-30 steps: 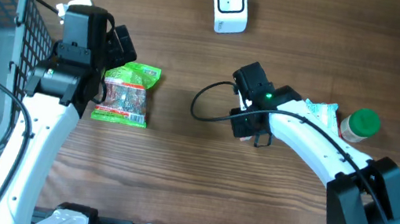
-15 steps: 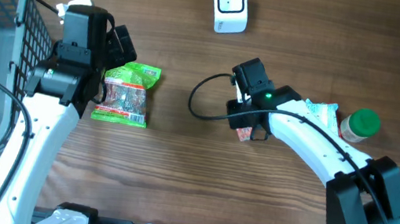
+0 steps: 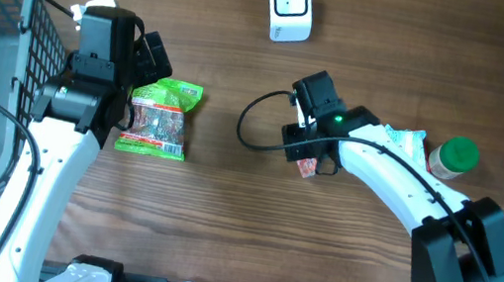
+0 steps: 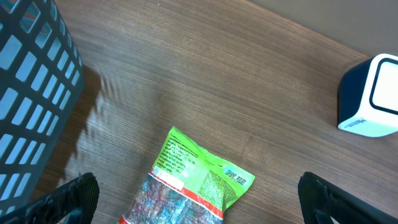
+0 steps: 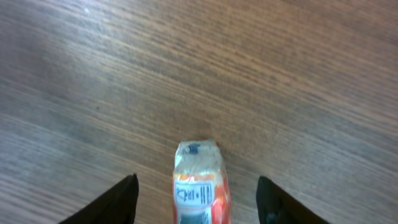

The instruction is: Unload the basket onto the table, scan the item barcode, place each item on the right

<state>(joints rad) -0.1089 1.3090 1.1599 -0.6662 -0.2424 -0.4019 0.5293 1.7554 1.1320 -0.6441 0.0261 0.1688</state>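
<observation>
The right gripper (image 5: 198, 194) is hanging with fingers wide apart, not touching the orange pack (image 5: 200, 180) lying on the table (image 3: 221, 216) at 6 o'clock from the scanner (image 3: 289, 7), and the left gripper (image 4: 199, 196) is sitting wide too.

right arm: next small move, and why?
Probably lift the right gripper straight up. Its jaws stand open on either side of the orange packet, which lies on the table with a clear gap to each of the fingers. Nothing is held, and a sideways move could knock the packet.
</observation>
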